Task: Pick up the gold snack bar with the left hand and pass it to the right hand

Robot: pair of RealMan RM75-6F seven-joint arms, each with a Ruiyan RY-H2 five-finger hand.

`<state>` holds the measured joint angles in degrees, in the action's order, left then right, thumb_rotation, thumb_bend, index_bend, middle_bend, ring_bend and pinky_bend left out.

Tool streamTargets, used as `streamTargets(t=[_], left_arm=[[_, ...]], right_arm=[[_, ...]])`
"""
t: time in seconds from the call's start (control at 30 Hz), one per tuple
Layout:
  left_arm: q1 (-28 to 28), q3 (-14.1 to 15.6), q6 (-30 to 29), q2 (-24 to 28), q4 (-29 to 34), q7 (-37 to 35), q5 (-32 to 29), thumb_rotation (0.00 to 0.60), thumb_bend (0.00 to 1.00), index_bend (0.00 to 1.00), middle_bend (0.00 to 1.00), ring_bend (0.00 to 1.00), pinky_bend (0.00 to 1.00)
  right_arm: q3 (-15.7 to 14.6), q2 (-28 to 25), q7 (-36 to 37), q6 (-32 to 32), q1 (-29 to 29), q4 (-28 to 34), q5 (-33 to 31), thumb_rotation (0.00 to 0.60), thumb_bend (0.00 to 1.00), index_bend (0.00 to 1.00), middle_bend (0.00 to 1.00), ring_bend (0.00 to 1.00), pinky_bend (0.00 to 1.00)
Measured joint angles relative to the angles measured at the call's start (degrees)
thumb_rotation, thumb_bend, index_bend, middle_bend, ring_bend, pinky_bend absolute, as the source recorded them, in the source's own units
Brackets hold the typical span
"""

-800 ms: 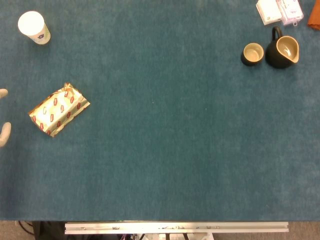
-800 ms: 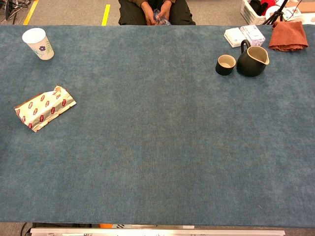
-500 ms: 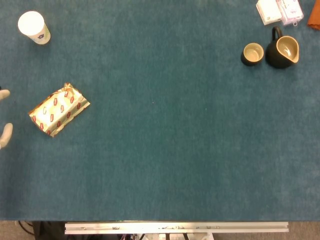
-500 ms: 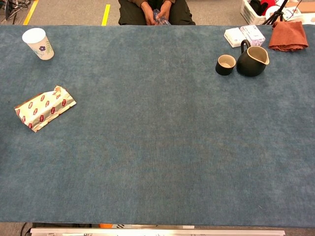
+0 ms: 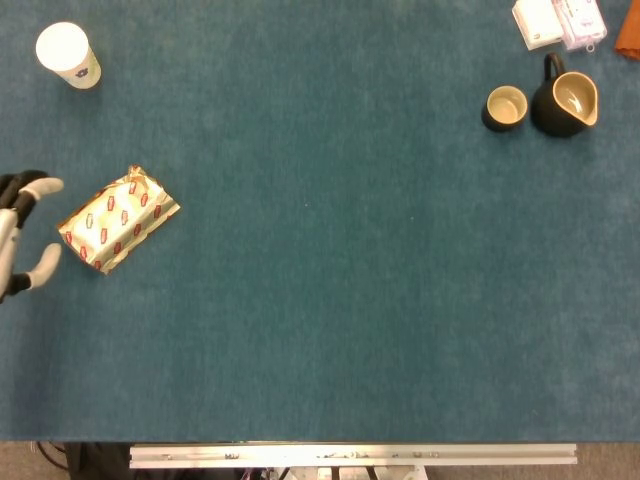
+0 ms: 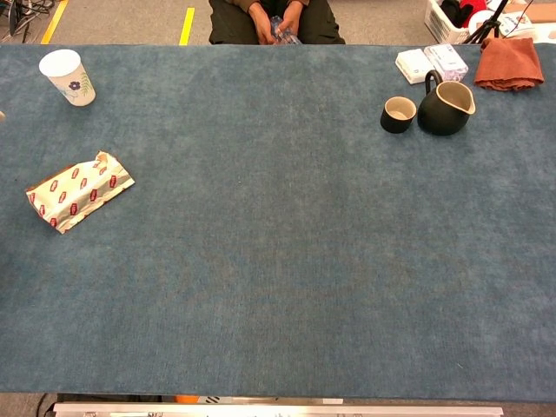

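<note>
the left hand [image 5: 22, 235] hangs released, fingers [image 5: 45, 262] spread, with the bar [image 5: 117, 219] just beside them, flat on the counter [image 5: 330, 300]; a shallow reach could merely shove the slick wrapper away.

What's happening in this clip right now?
The robot's left hand is at the table's left edge with fingers apart, just short of the gold snack bar, not touching it. The bar lies flat on the blue table. The right hand is out of view, so the pickup and handover are not yet done.
</note>
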<state>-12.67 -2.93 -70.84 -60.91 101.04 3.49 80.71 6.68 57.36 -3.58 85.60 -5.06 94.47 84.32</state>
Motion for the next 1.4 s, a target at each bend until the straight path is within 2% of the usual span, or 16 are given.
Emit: streamTargets(t=[0.1,0.2,0.27,0.33,0.43,0.83,1.13,1.4], left_arm=[[-1.5,-0.3,2.3,-1.0,-0.5,1.0,-1.2,0.6,0.34,0.19,0.18,0.16,0.18],[-3.0,-0.5,4.8,-2.3,-1.0,2.5,-3.0,0.599,0.28,0.14,0.17,0.16,0.18],[-3.9,-0.6,6.5,-3.2,-1.3,3.9,-4.6,0.566,0.25,0.1,0.15,0.16,0.18],[-4.9,-0.6,8.2,-4.2,-1.6,5.7,-6.3,0.507,0.22,0.07,0.13,0.15,0.18],[-6.2,-0.6,10.3,-5.9,-2.3,7.9,-8.8,0.487,0.21,0.04,0.12,0.15,0.18],[-12.1,-1.3,16.4,-13.6,-9.1,14.6,-16.2,0.493,0.21,0.04,0.11,0.13,0.18],[-16.5,-2.7,21.5,-16.0,-13.5,15.6,-21.9,0.505,0.21,0.04,0.15,0.13,0.17],[-20.3,-3.4,25.8,-18.6,-17.2,15.9,-26.7,0.54,0.21,0.04,0.17,0.1,0.13]], right_arm=[[0.0,0.0,0.1,-0.5,-0.4,0.0,0.0,0.6,0.28,0.21,0.37,0.28,0.35],[-0.1,0.2,0.2,-0.7,-0.4,-0.1,-0.1,0.6,0.28,0.21,0.37,0.29,0.35],[-0.3,0.3,0.2,-0.8,-0.3,-0.3,-0.3,0.6,0.28,0.21,0.37,0.29,0.35],[-0.4,0.4,0.2,-0.8,-0.1,-0.5,-0.5,0.6,0.28,0.21,0.37,0.29,0.35],[-0.5,0.5,0.4,-0.9,0.0,-0.7,-0.8,0.6,0.28,0.21,0.37,0.28,0.35],[-0.9,-0.1,1.8,-0.3,1.0,-1.5,-1.2,0.6,0.28,0.21,0.37,0.29,0.35],[-1.5,-0.1,2.6,-0.6,1.6,-2.2,-1.8,0.6,0.28,0.21,0.37,0.29,0.35],[-1.8,-0.2,3.8,-0.9,1.9,-2.6,-1.6,0.6,0.28,0.21,0.37,0.28,0.35]])
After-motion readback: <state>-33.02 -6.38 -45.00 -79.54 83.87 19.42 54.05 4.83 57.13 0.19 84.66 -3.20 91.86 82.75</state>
